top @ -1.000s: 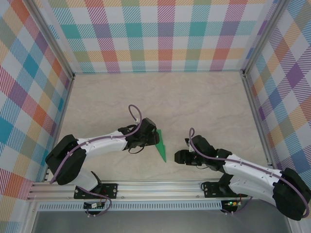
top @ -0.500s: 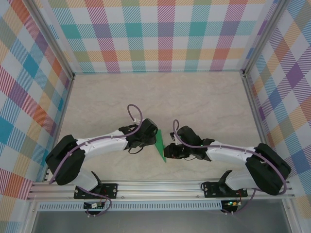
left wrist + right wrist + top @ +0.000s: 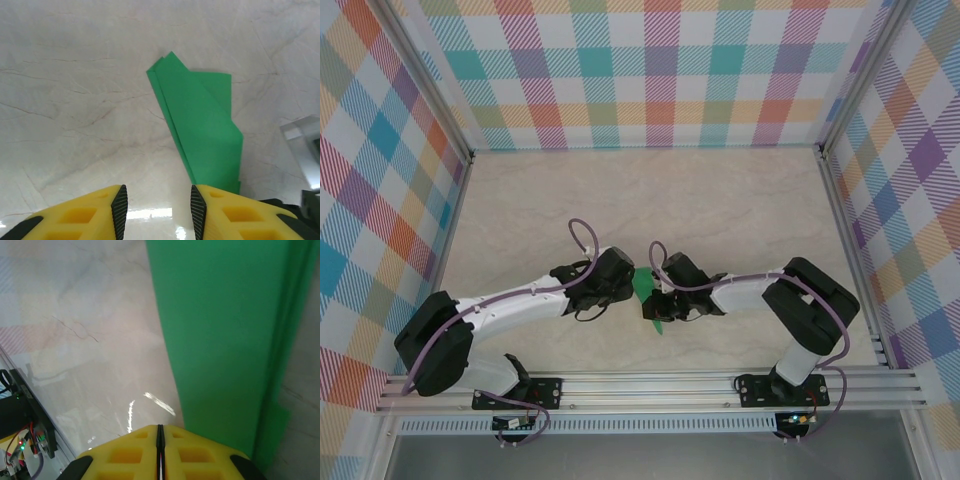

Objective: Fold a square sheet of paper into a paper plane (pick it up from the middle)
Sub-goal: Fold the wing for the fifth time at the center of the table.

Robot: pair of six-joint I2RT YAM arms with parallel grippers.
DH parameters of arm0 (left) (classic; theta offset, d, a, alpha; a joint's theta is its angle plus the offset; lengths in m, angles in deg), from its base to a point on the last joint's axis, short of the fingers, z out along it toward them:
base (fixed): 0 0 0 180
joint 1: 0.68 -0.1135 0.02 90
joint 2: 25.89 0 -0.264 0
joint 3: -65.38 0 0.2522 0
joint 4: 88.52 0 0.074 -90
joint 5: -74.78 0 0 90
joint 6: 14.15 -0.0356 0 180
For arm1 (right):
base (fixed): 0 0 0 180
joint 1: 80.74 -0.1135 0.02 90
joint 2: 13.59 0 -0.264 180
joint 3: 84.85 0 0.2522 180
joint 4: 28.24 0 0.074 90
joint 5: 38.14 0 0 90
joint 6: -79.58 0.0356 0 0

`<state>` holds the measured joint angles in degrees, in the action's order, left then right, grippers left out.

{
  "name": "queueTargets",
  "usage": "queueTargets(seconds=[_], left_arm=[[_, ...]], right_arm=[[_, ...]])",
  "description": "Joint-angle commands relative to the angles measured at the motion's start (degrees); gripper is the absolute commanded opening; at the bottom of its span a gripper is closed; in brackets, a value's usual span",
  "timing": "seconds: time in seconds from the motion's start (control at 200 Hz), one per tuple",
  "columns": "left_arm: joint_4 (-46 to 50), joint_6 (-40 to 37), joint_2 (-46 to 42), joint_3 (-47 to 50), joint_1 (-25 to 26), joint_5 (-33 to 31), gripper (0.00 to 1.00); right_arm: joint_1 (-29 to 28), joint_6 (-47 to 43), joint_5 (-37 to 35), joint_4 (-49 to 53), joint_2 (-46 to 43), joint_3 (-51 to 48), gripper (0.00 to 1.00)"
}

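- The left gripper has blocky yellow plastic fingers with moulded square recesses and ribbed black pads. They stand a moderate gap apart, with only bare table between them.
- The right gripper has the same yellow fingers. They are pressed together, with only a hairline dark seam between them. The green sheet runs in behind one finger just beside that seam, and I cannot tell whether any paper is pinched.
- The green paper lies just ahead of the left gripper, off to one side of its gap. It is thin, matte and evenly bright green, folded into a long tapering shape with a sharp point at the far end. A narrow doubled strip runs along one long edge and a broader flap with a squared corner lies on the other.
- Seen from above, the green paper is a slim sliver between the two gripper heads at mid-table, close to both.
- The table is a glossy cream marble-look surface with fine grey veins, and it reflects light in the wrist views.
- Purple cables loop over the white and black arms.
- Pastel plaid walls enclose the table on three sides.
- A ribbed aluminium rail runs along the near edge.
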<state>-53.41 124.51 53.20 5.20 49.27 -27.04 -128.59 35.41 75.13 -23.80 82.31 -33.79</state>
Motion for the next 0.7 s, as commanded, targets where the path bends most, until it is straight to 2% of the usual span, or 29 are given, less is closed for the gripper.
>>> queueTargets(seconds=[0.0, 0.33, 0.535, 0.7], left_arm=[[-4.12, -1.54, -1.07, 1.20, -0.68, 3.63, 0.40], [-17.79, 0.29, 5.68, 2.25, -3.88, 15.19, 0.37], [-23.17, 1.72, 12.98, 1.52, -4.55, 18.84, 0.34], [-25.59, 2.66, 16.80, 2.17, -4.54, 17.96, 0.33]], right_arm=[[-0.04, 1.01, 2.24, -4.52, 0.32, -1.78, 0.11], [0.16, 2.84, 1.35, -7.29, -0.63, -4.84, 0.12], [0.28, 3.00, 1.17, -6.78, -0.79, -4.87, 0.13], [0.38, 3.20, 1.13, -6.59, -2.08, -5.51, 0.13]])
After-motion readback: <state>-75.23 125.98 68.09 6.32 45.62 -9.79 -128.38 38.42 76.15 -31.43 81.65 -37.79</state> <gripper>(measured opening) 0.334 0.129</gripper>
